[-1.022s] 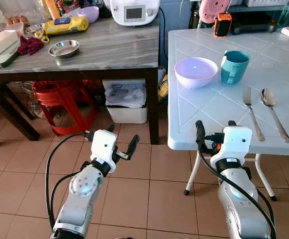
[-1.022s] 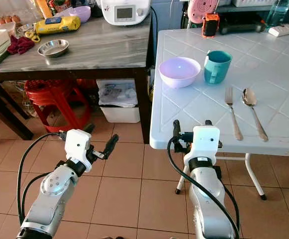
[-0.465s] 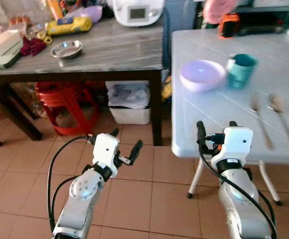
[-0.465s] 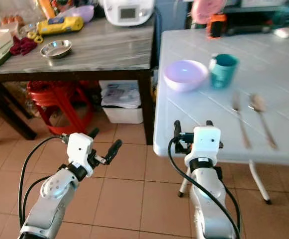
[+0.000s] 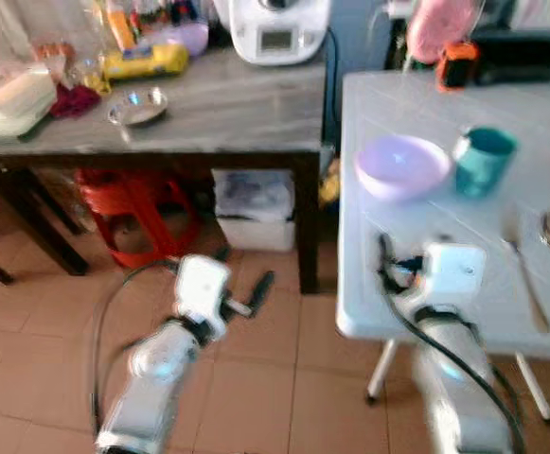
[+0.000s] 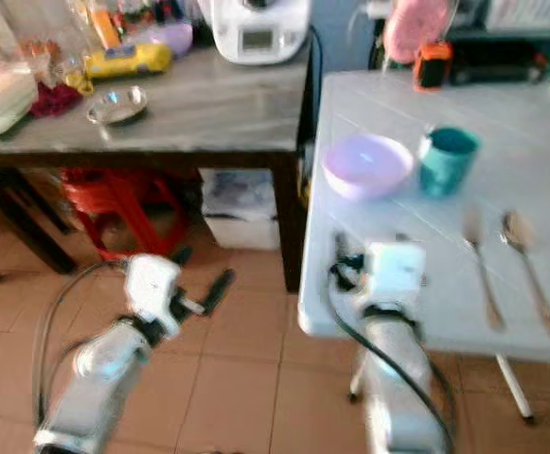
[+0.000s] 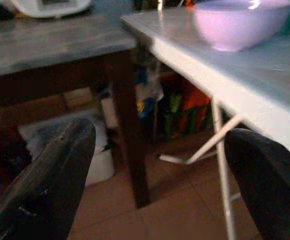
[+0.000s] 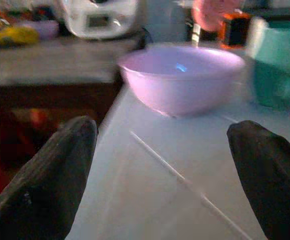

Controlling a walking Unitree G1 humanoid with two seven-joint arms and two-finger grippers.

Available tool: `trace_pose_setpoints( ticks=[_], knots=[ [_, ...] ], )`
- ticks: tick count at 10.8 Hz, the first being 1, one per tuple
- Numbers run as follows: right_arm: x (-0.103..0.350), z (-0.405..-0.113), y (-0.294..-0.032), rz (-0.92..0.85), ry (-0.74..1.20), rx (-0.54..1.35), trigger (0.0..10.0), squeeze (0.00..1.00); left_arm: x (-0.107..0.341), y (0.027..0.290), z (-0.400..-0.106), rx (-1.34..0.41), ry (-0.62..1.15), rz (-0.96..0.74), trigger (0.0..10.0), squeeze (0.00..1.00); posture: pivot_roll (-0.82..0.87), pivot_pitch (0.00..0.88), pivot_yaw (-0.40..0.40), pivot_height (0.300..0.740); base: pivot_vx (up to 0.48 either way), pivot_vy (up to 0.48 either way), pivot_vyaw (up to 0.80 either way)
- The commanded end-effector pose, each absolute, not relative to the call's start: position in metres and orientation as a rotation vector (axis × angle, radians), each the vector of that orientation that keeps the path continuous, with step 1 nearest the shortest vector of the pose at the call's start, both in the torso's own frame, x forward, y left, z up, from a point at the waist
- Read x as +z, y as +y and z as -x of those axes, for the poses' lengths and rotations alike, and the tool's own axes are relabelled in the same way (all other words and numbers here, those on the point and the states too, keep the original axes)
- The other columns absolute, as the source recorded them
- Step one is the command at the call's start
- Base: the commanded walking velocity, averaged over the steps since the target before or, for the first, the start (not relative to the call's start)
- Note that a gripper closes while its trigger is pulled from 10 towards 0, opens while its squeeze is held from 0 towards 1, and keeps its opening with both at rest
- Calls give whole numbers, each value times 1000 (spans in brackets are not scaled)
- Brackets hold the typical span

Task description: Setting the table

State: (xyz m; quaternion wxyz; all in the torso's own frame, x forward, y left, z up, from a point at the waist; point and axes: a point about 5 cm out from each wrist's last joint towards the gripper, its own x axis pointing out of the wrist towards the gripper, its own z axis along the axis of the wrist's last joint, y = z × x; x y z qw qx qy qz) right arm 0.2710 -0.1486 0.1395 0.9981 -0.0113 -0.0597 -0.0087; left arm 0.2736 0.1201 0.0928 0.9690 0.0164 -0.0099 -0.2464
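over the white table (image 6: 540,123) edge, right end effector (image 8: 159,170) — fingers spread wide, empty

Left gripper (image 7: 159,185): two black fingers (image 7: 45,185) spread wide apart, nothing between them, held at about table-top height over tiled floor (image 7: 169,215). White table (image 7: 264,85): edge running across the frame, on thin white legs (image 7: 222,160). Lilac bowl (image 7: 237,22): upright on the white table, near its edge; a teal item just behind it, too cut off to identify. Grey-topped table (image 7: 40,42): dark wooden leg (image 7: 127,130), standing close beside the white table. White appliance (image 7: 47,6): on the grey top, at the back. Under the tables: a pale bin or box (image 7: 92,150) and coloured clutter (image 7: 179,100), blurred, not identifiable.
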Motion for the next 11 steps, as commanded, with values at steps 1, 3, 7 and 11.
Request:
trace_pose_setpoints(
  ticks=[1, 3, 7, 11],
  knots=[
    [137, -269, -157, 29, -107, -50, 10000, 0, 94, 117, -273, -514, -25, -29, 10000, 0, -70, 99, 116, 740, 345, 0, 0],
    [136, -268, -156, 34, -108, -47, 10000, 0, 93, 116, -271, -519, -13, -27, 10000, 0, -69, 100, 115, 740, 167, 0, 0],
    [139, -268, -157, 69, -120, -42, 10000, 0, 90, 117, -268, -534, -4, -34, 10000, 0, -74, 103, 114, 740, 0, 0, 0],
    [140, -276, -171, 197, -68, -49, 10000, 0, 93, 116, -258, -671, 7, 0, 10000, 0, -82, 121, 111, 740, 0, 0, 0]
  ],
)
